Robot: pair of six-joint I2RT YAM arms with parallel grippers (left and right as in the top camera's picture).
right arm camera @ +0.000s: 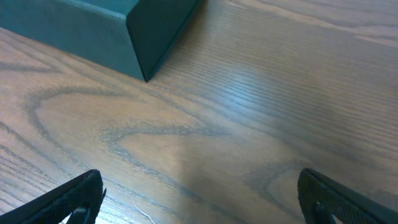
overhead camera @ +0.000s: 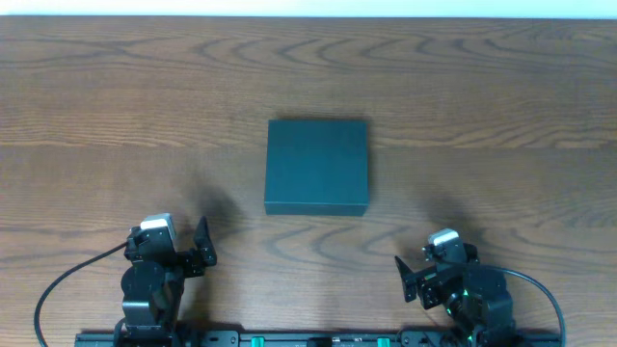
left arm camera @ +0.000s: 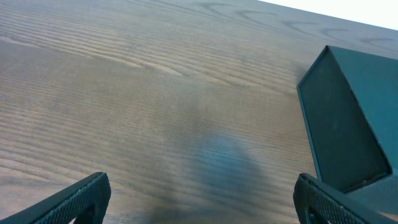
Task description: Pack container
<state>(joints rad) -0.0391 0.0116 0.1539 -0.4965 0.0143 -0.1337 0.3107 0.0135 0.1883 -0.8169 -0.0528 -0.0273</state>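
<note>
Closed container [overhead camera: 317, 166] is sitting flat on the counter [overhead camera: 482, 96], while left tool [overhead camera: 201, 251] and right tool [overhead camera: 410, 278] are hanging wide open, empty, off its near corners, about equally close.

The overhead camera looks straight down from high up at the whole table [overhead camera: 96, 96]. Each wrist camera sits low and close, looking forward across the wood, and all three see the container [overhead camera: 317, 166].

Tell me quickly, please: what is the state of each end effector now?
Left end effector: open, holding nothing.
Right end effector: open, holding nothing.
</note>
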